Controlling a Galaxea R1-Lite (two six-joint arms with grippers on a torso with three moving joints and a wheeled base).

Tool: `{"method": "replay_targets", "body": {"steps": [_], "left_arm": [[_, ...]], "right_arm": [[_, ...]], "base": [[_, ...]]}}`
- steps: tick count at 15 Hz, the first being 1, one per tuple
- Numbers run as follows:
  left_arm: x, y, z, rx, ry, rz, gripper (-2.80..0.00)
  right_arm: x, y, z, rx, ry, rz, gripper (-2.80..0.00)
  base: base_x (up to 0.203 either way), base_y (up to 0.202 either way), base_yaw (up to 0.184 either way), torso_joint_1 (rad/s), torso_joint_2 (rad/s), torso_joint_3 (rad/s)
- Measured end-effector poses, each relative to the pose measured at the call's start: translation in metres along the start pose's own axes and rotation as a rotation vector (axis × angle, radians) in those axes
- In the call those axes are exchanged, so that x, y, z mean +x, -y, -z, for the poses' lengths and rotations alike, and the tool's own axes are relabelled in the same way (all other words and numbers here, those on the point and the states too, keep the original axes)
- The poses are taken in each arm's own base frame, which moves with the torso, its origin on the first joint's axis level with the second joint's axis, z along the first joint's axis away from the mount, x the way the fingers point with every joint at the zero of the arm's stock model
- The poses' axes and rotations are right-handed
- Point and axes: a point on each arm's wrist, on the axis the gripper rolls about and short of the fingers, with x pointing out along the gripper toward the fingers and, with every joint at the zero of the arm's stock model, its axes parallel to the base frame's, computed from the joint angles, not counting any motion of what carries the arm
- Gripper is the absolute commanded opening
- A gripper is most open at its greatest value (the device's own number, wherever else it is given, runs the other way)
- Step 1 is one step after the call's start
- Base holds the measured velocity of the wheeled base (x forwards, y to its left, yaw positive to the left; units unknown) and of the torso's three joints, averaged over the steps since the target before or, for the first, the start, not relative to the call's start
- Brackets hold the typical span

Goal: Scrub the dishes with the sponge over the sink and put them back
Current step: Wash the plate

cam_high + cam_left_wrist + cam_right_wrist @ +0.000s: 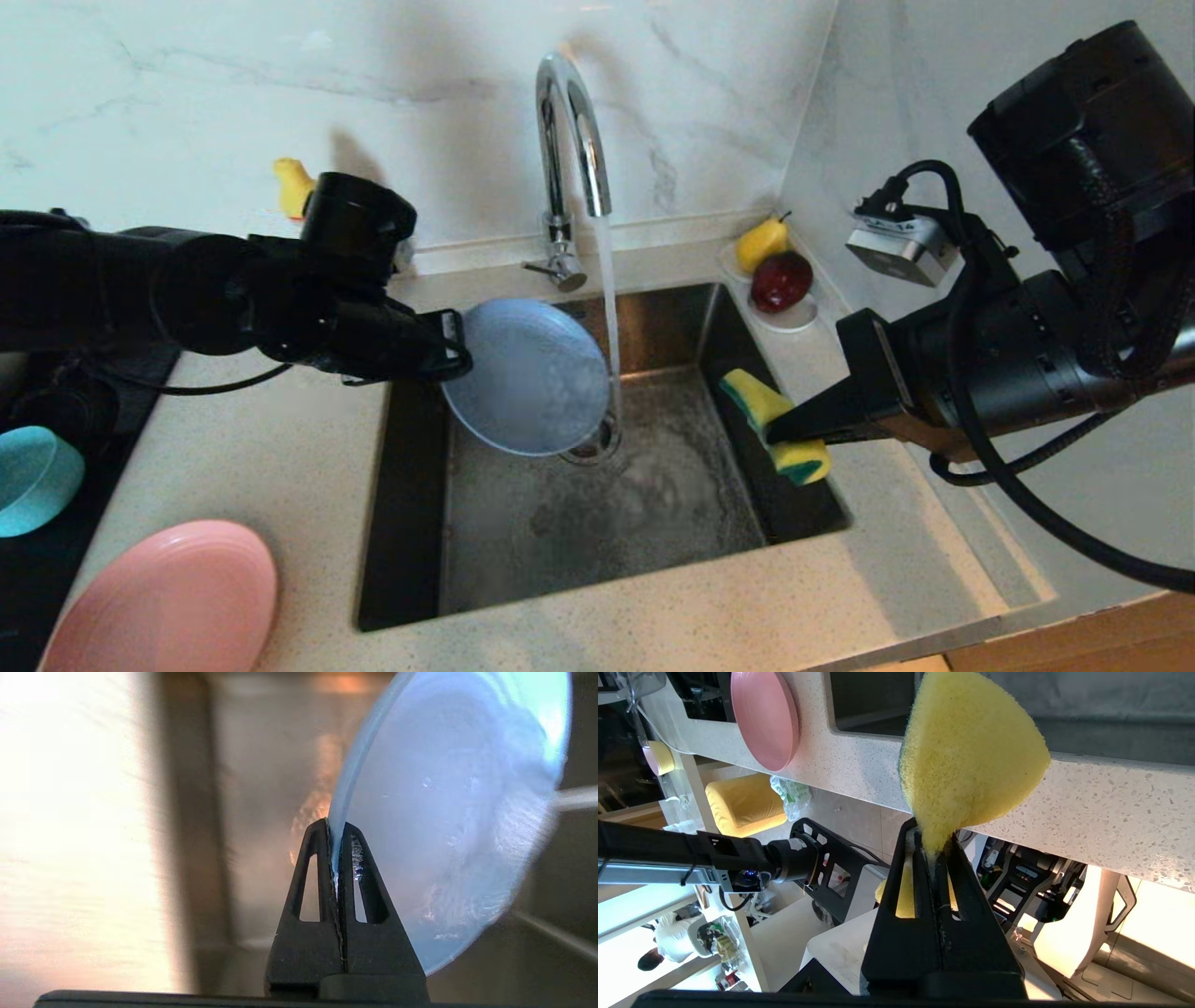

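While water runs from the tap point(571, 131), the light-blue plate point(526, 375) is held tilted over the sink point(597, 523), with its edge close to the stream and above the round drain strainer point(593, 446). The plate is clamped at its rim by the left gripper point(455, 343), whose jaws are pressed together on the thin edge; this is seen clearly in the left wrist view, where the rim point(334, 826) goes between the two black fingers point(322, 858). Wet marks are seen on the plate surface.

At the right side of the sink, the sponge point(775, 425) is kept by the right gripper point(780, 431), just above the basin's right wall. The jaws are closed on the sponge, so that the yellow foam point(966, 756) is squeezed and spreads out like a fan beyond the fingertips. A thin green layer is seen on its edge.

The sponge and the plate are well apart, with the water stream between them.

On the counter point(280, 448) at the left, the pink plate point(168, 602) is lying near the front edge, and the teal-blue bowl point(33, 478) is placed further left on a dark surface. A small white saucer point(792, 319) with a yellow pear point(761, 243) and a dark red fruit point(781, 280) is standing at the back right corner, beside the sink.
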Motion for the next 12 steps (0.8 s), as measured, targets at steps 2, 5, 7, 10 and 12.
{"method": "replay_targets", "body": {"steps": [2, 5, 7, 10, 12], "left_arm": [[-0.013, -0.010, -0.007, 0.051, 0.061, -0.082, -2.80], [-0.031, -0.017, -0.012, 0.094, 0.136, -0.127, -2.80], [-0.037, -0.020, -0.010, 0.134, 0.194, -0.121, -2.80], [-0.040, -0.024, -0.001, 0.207, 0.291, -0.113, -2.80], [-0.042, -0.025, 0.000, 0.259, 0.378, -0.110, -2.80]], "right_arm": [[0.000, 0.000, 0.000, 0.000, -0.002, -0.001, -2.80], [0.000, -0.001, 0.001, -0.001, -0.005, -0.002, -2.80], [0.000, -0.001, 0.002, -0.001, -0.007, -0.002, -2.80], [0.001, -0.001, 0.002, -0.002, -0.007, -0.003, -2.80], [0.001, -0.001, 0.001, -0.001, -0.009, -0.002, -2.80]], "base": [[0.000, 0.000, 0.000, 0.000, 0.00, 0.000], [0.000, 0.000, 0.000, 0.000, 0.00, 0.000], [0.000, 0.000, 0.000, 0.000, 0.00, 0.000], [0.000, 0.000, 0.000, 0.000, 0.00, 0.000], [0.000, 0.000, 0.000, 0.000, 0.00, 0.000]]}}
